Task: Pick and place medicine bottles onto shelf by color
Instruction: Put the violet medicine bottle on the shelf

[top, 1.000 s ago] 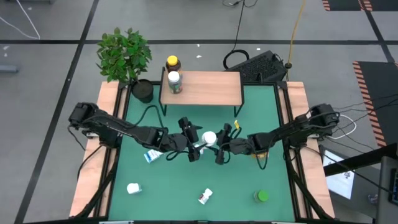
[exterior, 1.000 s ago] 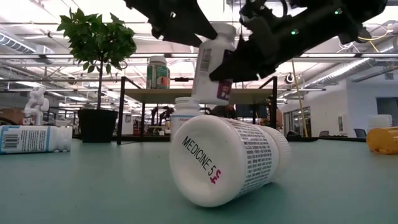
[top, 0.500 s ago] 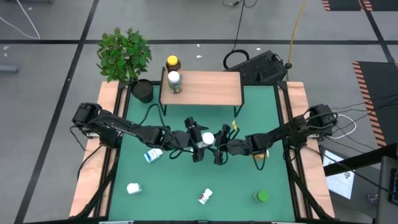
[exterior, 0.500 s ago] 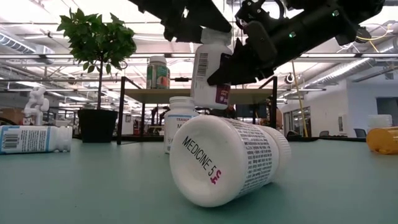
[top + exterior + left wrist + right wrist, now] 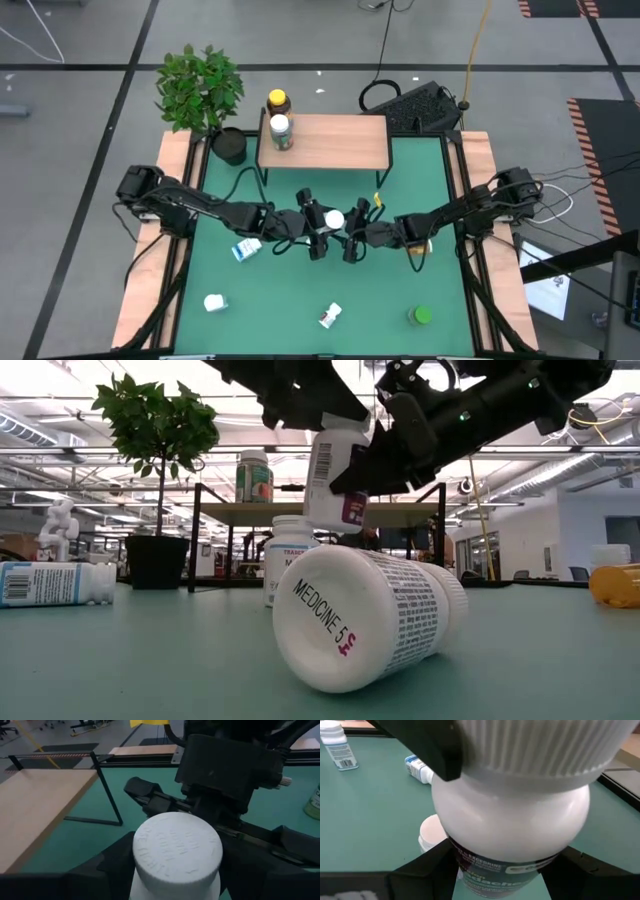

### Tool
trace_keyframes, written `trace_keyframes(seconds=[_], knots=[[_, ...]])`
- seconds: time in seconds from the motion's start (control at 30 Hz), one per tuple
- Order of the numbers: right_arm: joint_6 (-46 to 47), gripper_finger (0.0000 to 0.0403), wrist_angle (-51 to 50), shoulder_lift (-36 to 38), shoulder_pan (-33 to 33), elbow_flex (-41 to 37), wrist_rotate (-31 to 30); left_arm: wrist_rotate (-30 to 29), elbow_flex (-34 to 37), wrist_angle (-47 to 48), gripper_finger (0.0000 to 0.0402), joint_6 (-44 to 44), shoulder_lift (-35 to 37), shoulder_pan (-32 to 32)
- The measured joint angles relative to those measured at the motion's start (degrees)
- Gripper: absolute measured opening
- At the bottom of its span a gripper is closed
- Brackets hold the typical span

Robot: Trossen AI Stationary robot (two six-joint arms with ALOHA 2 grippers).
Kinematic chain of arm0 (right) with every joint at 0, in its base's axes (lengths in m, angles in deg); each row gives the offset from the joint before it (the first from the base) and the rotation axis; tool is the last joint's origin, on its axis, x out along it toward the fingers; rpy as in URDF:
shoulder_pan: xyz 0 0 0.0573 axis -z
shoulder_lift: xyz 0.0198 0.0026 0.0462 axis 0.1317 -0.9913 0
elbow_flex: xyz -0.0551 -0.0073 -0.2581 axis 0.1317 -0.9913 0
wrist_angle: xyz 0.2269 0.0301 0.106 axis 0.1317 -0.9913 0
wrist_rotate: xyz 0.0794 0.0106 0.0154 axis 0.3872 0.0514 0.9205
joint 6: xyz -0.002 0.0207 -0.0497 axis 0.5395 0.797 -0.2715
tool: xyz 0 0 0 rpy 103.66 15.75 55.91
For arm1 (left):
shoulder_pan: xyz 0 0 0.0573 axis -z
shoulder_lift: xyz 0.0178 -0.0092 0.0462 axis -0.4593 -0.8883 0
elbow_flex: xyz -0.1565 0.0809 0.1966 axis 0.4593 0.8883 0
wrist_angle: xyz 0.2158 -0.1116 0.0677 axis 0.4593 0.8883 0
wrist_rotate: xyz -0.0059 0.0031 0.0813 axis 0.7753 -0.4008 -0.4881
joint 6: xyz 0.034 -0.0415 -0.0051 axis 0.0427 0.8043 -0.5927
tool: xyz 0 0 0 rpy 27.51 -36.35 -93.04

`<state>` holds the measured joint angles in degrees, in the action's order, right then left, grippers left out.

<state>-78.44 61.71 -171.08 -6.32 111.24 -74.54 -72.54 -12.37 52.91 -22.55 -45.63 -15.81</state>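
A white medicine bottle (image 5: 335,475) with a ribbed white cap (image 5: 176,849) hangs upright in the air over the middle of the green table (image 5: 300,290), between both grippers. My left gripper (image 5: 322,226) reaches it from the table's left and is shut at its cap end. My right gripper (image 5: 348,234) reaches it from the right and is shut on its labelled body. The shelf (image 5: 330,142) stands at the far side with one green-grey bottle with a white cap (image 5: 281,132) standing on its left end. An amber bottle with a yellow cap (image 5: 278,100) stands just behind it. My left gripper holds the white bottle at its cap end (image 5: 485,755), one finger (image 5: 420,745) on each side, coming from above and the table's left. The bottle hangs clear of the table. My right gripper pinches the bottle's lower, labelled body (image 5: 495,865) between its two fingers (image 5: 365,470), slanting down from the table's right. The bottle stands nearly upright in the hold, tilted slightly.
Bottles lie on the table: a white one with a blue label (image 5: 245,250), a white one (image 5: 214,302), one with a red label (image 5: 329,316), a green one (image 5: 421,316) and an orange one (image 5: 415,247). A white bottle (image 5: 290,560) stands below the grippers. The plant pot (image 5: 228,147) stands far left.
My left gripper has moved toward the table's right, up to the bottle's cap, and its fingers now stand around it. The bottle has stayed in the air in my right gripper, shifting slightly toward the left.
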Motion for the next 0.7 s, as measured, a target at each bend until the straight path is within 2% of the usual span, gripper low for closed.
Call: trace_keyframes(seconds=[0.1,0.2,0.4,0.7], knots=[[-0.9,0.0248,0.8,0.0,0.0,-0.1,0.0,-0.2,0.0,0.2,0.0239,0.0,0.1,0.0],[-1.4,0.0282,0.1,1.1,0.0,-0.1,0.1,-0.1,0.0,1.4,0.0246,0.3,1.1,0.0],[-1.8,0.0340,-2.5,8.3,-0.6,-0.9,0.1,-1.8,0.1,8.7,0.0239,0.3,7.5,-0.6],[-0.5,0.0346,0.7,23.2,-1.2,-11.7,-2.0,-7.2,0.0,22.0,0.0245,0.5,22.8,-4.2]])
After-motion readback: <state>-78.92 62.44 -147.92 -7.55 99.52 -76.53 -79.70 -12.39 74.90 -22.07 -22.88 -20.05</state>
